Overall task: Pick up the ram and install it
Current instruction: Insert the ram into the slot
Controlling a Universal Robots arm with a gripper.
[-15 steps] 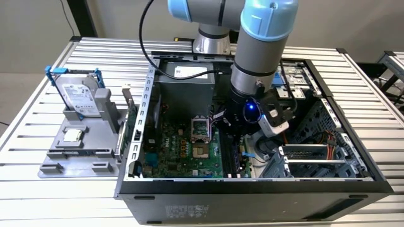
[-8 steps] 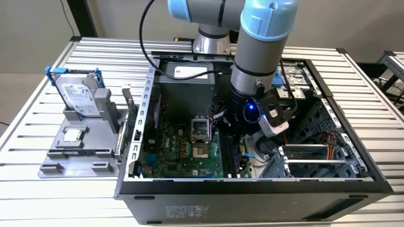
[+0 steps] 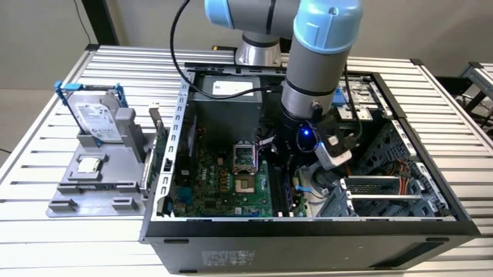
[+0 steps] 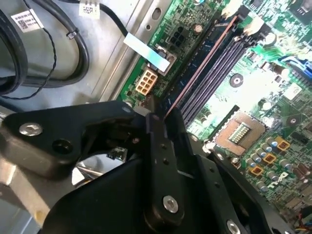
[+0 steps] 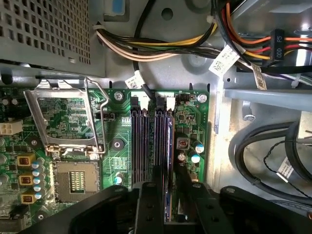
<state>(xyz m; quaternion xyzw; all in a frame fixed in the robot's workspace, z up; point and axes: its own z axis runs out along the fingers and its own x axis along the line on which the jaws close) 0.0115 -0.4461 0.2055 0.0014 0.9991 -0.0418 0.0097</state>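
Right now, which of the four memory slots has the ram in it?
The outermost slot, farthest from the CPU socket. The ram stands on edge along it, between the fingers of the gripper. The other three slots are bare.

arm (image 3: 312, 63) is coming straight down from its base at the back, grey tube with light blue joint caps, wrist pointing pretty much vertical. blue light glowing on the black wrist block. gripper (image 3: 287, 166) is at the bottom end, black fingers (image 4: 158, 146) pinched close together, and both wrist views show them clamped on a thin edge.
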